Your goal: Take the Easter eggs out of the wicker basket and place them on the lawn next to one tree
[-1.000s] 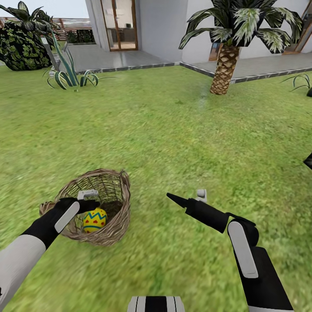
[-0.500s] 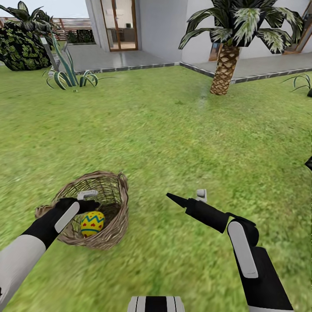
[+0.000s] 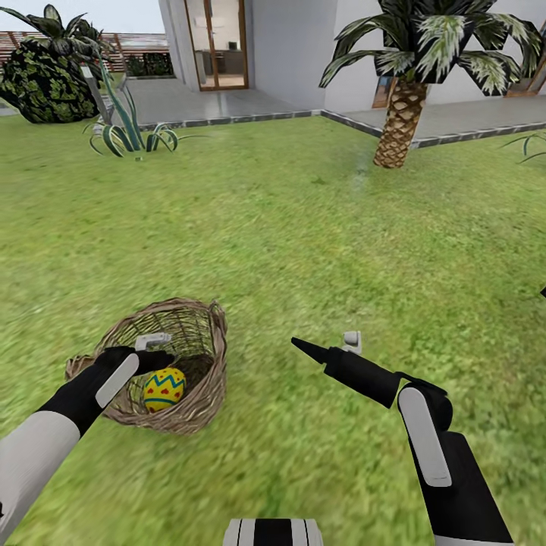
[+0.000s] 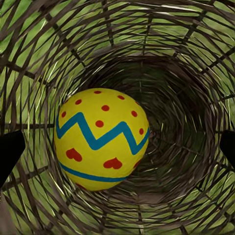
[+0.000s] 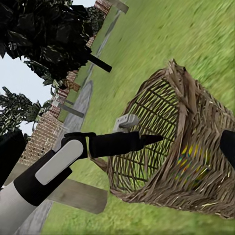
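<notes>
While the wicker basket [image 3: 171, 364] stands upright on the lawn [image 3: 303, 243] at near left, one Easter egg [image 3: 164, 389] sits inside it. Left gripper [image 3: 161, 350] reaches into the basket mouth, jaws spread, egg btwn its fingertips [image 4: 11, 152] but apparently untouched. Right gripper [image 3: 327, 345] hovers over grass to the right, open, empty. Palm [image 3: 400, 114] far right.
</notes>
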